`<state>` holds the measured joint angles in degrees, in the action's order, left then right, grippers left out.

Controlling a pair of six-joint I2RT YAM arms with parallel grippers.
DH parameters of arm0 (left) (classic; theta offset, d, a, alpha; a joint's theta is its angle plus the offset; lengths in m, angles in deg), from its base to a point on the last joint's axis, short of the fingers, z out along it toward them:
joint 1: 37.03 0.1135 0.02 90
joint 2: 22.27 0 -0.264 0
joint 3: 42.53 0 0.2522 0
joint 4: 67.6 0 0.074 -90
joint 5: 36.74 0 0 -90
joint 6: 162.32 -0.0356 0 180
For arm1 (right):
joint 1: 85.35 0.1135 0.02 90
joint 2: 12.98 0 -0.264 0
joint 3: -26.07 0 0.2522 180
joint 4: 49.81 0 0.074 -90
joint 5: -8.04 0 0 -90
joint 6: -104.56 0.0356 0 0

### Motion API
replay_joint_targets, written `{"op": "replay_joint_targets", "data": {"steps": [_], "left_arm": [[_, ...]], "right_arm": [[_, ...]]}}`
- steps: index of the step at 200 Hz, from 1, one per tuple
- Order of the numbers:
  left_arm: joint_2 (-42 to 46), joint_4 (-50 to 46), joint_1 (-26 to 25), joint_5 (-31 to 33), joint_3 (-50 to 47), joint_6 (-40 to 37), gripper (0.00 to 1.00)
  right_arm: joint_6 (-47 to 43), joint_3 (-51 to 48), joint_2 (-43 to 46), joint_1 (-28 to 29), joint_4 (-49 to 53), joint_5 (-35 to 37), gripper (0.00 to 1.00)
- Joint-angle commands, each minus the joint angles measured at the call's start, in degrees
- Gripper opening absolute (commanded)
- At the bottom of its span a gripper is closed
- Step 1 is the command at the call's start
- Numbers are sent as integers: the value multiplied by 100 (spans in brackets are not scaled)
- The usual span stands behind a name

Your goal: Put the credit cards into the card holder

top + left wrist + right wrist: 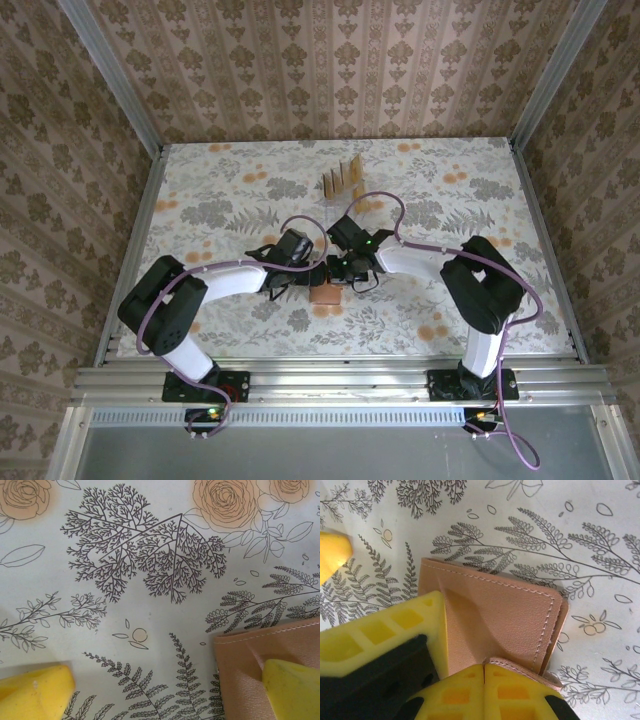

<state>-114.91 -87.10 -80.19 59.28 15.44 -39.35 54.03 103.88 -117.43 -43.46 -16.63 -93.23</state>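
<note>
**Card holder (510, 615) needs its cover peeled slowly**

It lies folded, close in front of both bases. Left gripper (165, 690), spread wide, rests one finger (295, 690) on it. Right gripper (484, 685) is clenched at its edge. Credit cards (341, 180) stand farther back.

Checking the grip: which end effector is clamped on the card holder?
The right end effector, shut on an edge of the card holder; the left end effector stands wide open.
</note>
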Motion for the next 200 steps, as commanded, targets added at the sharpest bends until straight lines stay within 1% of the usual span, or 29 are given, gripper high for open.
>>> {"op": "replay_joint_targets", "data": {"steps": [1, 55, 99, 123, 148, 200], "left_arm": [[-351, -418, 9, -31, -298, 113, 100], [-355, -389, 3, -46, -320, 135, 100], [-368, -375, 9, -84, -316, 181, 100], [-333, -419, 140, -131, -346, 430, 100], [-200, -241, 316, -296, -491, 668, 100], [-51, -302, 400, -396, -440, 639, 100]], "right_arm": [[114, 80, -252, 20, -105, -82, 0], [186, -140, -314, 46, -236, -113, 0], [194, -245, -531, 131, -116, -57, 0], [236, -344, -625, 156, -143, -24, 0], [238, -394, -673, 171, -137, 13, 0], [202, -453, -666, 180, -59, 120, 0]]}}
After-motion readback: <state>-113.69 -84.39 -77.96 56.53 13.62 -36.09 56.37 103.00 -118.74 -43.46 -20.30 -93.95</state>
